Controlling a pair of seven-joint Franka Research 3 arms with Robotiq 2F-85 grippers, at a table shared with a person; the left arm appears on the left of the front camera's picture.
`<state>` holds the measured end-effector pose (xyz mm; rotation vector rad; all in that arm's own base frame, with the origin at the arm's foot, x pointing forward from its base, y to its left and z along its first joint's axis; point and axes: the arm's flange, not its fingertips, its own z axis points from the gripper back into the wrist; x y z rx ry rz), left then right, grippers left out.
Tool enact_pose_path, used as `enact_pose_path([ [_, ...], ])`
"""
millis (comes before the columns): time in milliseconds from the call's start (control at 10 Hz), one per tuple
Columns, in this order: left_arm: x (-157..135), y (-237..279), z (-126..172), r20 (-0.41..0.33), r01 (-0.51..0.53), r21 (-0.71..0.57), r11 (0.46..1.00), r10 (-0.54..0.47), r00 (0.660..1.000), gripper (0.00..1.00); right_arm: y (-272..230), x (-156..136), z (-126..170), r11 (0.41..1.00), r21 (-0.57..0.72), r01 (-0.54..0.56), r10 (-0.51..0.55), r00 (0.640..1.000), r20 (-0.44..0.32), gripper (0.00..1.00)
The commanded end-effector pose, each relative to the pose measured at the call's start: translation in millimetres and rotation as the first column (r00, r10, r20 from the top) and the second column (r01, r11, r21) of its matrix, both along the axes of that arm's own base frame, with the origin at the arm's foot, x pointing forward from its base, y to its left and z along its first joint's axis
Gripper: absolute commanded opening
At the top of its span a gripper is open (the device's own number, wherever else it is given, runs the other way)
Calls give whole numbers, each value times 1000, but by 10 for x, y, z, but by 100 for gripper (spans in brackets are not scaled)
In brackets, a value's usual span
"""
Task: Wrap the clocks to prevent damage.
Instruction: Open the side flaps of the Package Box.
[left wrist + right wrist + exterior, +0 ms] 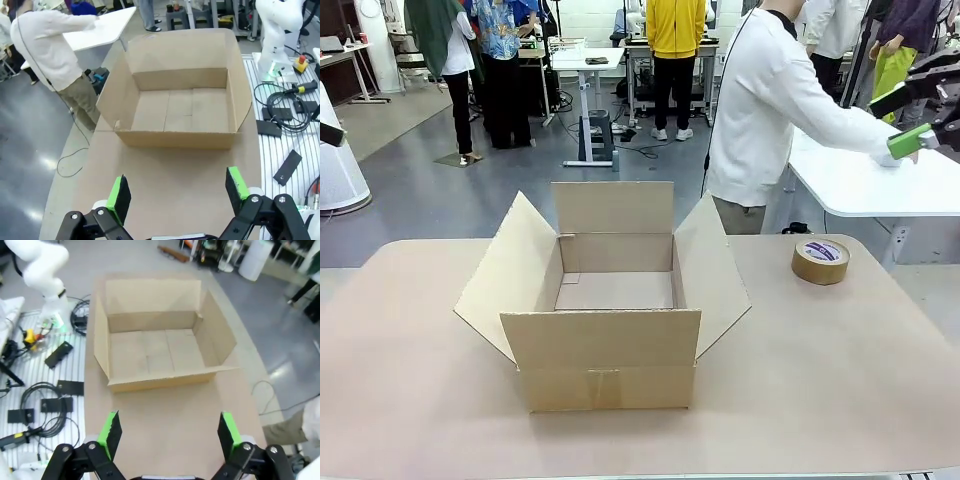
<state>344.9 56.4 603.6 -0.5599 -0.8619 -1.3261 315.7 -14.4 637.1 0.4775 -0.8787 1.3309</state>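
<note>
The clocks are out of view. An open brown cardboard box (605,340) stands mid-table with its flaps spread and nothing inside. My left gripper (177,192) hovers open above the table, short of the box (175,137), with nothing between its green pads. My right gripper (168,432) is also open with nothing in it, facing the box (150,320) from the opposite side. In the front view the right gripper (905,120) is raised at the upper right, and a tip of the left gripper (330,133) pokes in at the left edge.
A brown tape roll (821,260) lies on the tan table (820,380) to the right of the box. A person (770,110) in a white top leans over a white table (880,185) beyond. Cables (285,100) lie on the metal plate beside the arm bases.
</note>
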Motion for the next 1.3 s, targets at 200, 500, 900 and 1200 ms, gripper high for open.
enact_pose_path([
  [200, -174, 59, 65, 21, -54, 70, 996, 53, 998, 100, -17, 18, -83, 1000, -6, 18, -19, 1000, -2, 100],
  [500, -81, 125, 9, -9, -41, 14, 999, 41, 999, 100, -95, 17, -63, 1000, 14, 19, -19, 1000, -2, 100],
  [900, -156, 131, 22, -35, -47, 17, 999, 47, 998, 42, -76, -16, -97, 1000, -30, 3, -3, 1000, -4, 40],
  [1200, -123, 78, 59, -56, -33, 15, 999, 33, 998, 0, -77, -6, -92, 999, -37, -20, 19, 1000, -16, 0],
])
